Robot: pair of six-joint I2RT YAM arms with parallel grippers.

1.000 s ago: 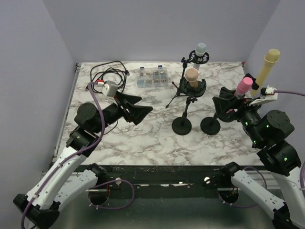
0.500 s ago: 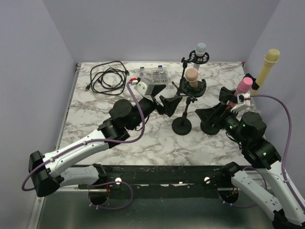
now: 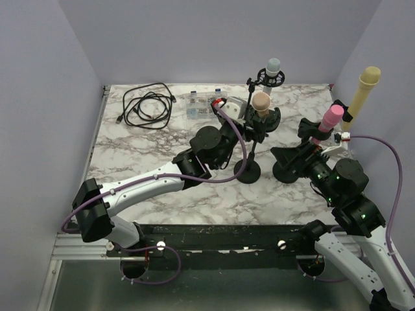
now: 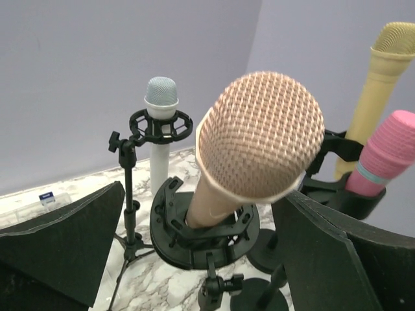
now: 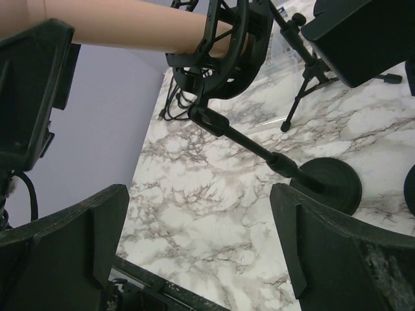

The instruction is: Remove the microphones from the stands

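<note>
A tan microphone sits tilted in a black shock mount on a stand with a round black base. My left gripper is open beside it. In the left wrist view the microphone and its mount lie between the spread fingers of that gripper, without touching them. My right gripper is open and empty, well above the table by the stand. The right wrist view shows the microphone's body, the stand's pole and the open right gripper.
A white microphone with a grey head stands on a tripod behind. A pink microphone and a yellow one stand at the right, with another round base. A coiled black cable and a clear plastic box lie at the back left.
My left arm has swung from the table's left side across to the tan microphone, its jaws open. My right gripper has shifted a little left toward the stand's base.
</note>
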